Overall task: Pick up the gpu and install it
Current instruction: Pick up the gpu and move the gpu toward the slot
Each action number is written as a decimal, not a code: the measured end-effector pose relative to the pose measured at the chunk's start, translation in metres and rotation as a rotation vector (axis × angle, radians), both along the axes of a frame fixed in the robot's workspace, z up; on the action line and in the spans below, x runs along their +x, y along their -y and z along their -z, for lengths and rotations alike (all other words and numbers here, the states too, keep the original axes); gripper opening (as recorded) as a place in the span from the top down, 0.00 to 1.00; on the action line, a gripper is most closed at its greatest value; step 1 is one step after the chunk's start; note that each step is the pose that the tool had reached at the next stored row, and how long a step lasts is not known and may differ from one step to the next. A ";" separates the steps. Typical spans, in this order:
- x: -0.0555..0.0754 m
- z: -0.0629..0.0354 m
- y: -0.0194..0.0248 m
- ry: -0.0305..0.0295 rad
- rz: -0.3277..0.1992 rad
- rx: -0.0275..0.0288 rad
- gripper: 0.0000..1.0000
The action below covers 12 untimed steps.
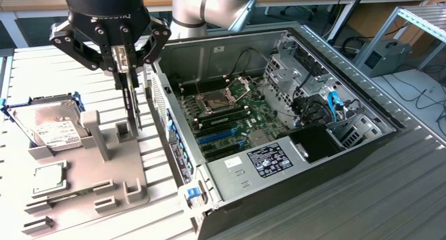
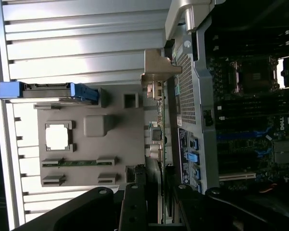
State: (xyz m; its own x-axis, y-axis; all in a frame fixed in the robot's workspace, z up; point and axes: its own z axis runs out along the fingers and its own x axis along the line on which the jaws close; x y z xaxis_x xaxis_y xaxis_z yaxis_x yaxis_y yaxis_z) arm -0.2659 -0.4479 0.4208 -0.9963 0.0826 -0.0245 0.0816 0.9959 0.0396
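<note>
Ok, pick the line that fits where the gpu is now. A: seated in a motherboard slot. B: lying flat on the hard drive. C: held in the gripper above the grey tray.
C: the gpu hangs edge-on from the gripper over the grey tray, outside the computer case.

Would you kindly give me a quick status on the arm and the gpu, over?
Gripper shut on gpu. Card hangs upright over grey holder. Case wall close beside it.
</note>
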 end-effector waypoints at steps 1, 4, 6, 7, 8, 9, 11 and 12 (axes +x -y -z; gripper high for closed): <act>0.001 0.0000 0.0000 0.0000 0.000 0.0000 0.73; 0.005 0.0000 0.0000 0.0000 0.000 0.0001 0.73; 0.007 0.0000 0.0000 0.0000 0.000 0.0000 0.73; 0.008 -0.0001 0.0000 -0.0001 0.000 -0.0001 0.73; 0.009 0.0000 0.0000 0.0000 0.000 0.0000 0.73; 0.010 0.0000 0.0000 0.0000 0.000 0.0000 0.73; 0.014 0.0000 0.0000 0.0000 0.000 0.0000 0.73; 0.016 0.0000 0.0000 -0.0001 0.000 0.0000 0.73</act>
State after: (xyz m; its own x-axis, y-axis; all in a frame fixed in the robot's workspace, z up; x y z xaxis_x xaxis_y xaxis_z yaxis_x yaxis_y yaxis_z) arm -0.2502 -0.4479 0.4208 -0.9963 0.0826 -0.0245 0.0816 0.9959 0.0396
